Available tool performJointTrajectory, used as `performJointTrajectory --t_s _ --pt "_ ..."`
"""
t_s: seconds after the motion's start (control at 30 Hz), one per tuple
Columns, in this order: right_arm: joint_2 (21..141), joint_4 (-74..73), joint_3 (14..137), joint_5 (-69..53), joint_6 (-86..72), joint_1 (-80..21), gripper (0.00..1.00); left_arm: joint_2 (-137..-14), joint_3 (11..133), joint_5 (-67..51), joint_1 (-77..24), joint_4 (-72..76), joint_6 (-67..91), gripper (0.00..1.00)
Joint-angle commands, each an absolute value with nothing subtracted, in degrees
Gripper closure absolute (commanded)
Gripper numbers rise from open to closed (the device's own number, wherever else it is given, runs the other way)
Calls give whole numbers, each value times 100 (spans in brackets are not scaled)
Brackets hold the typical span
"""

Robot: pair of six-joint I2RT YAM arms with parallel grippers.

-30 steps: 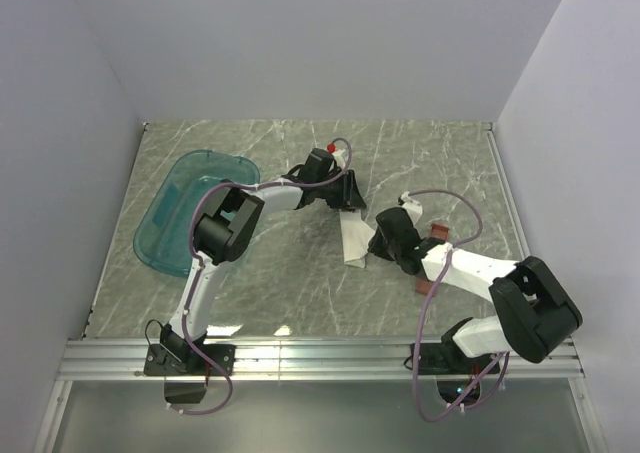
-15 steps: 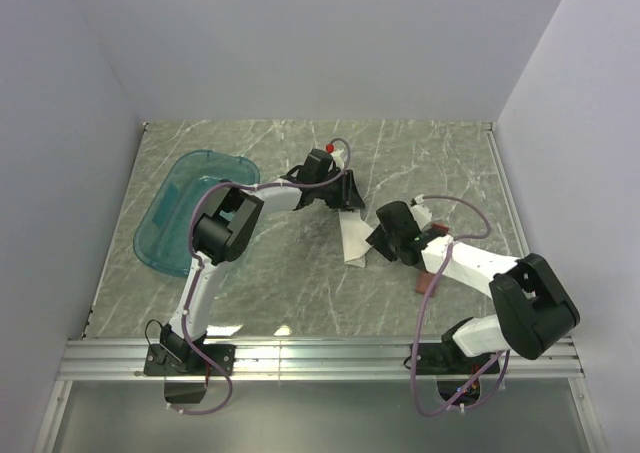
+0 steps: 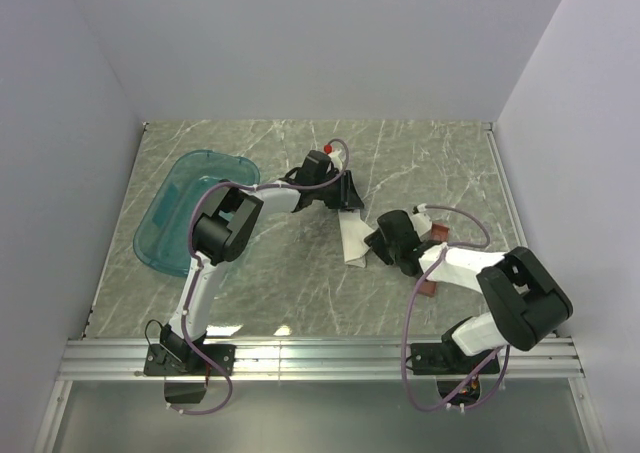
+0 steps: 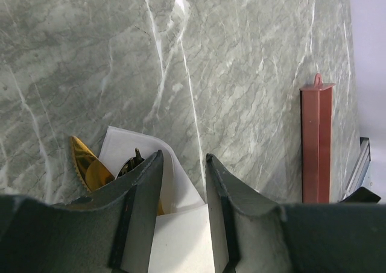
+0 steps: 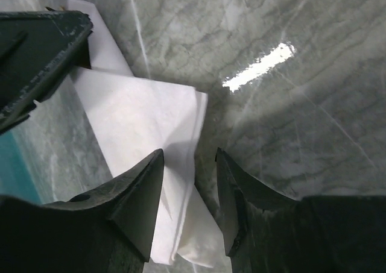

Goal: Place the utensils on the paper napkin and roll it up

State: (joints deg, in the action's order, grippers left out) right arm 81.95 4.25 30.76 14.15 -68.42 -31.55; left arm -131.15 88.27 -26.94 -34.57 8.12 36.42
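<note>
The paper napkin (image 3: 352,239) lies folded into a narrow white bundle mid-table. In the left wrist view the napkin (image 4: 181,225) curls around the utensils (image 4: 129,164); only dark handle ends and a brownish-gold tip (image 4: 87,167) stick out at its far end. My left gripper (image 3: 346,199) (image 4: 184,158) is open, its jaws low over the bundle's far end. My right gripper (image 3: 378,243) (image 5: 189,153) is open at the bundle's near end, one finger over the napkin (image 5: 145,122), the other over bare table beside its edge.
A translucent teal tub (image 3: 185,208) sits at the left. A long reddish-brown tray (image 3: 427,289) (image 4: 316,143) lies right of the napkin, partly under my right arm. The left gripper's finger (image 5: 36,50) shows in the right wrist view. Walls close in the table.
My right arm has shifted only slightly, its gripper staying by the napkin's near end. The left gripper and the napkin have barely moved.
</note>
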Motion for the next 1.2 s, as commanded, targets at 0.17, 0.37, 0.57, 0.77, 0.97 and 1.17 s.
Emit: performJointTrajectory --t_s 0.17,0.37,0.57,0.77,0.97,1.17 --pt "8438 1854 2593 1643 -7163 -3129 58 -13025 8613 -2514 -3419 703 3595 59" --pt "8007 1486 2259 2302 -7383 -3129 97 -13017 8491 -2426 -3340 685 3594 62" --pt "8086 1116 2189 2593 -7541 -3138 100 -12964 8367 -2426 -3252 738 3612 62" --pt "8174 1160 2136 2620 -7454 -3164 100 -12938 8376 -2540 -3208 773 3700 63" --pt "8244 1327 2268 2487 -6988 -3287 100 -12613 8525 -2882 -3199 809 3902 53" --pt "8218 1424 2232 2505 -6891 -3322 100 -12481 8885 -3041 -3243 729 4025 50"
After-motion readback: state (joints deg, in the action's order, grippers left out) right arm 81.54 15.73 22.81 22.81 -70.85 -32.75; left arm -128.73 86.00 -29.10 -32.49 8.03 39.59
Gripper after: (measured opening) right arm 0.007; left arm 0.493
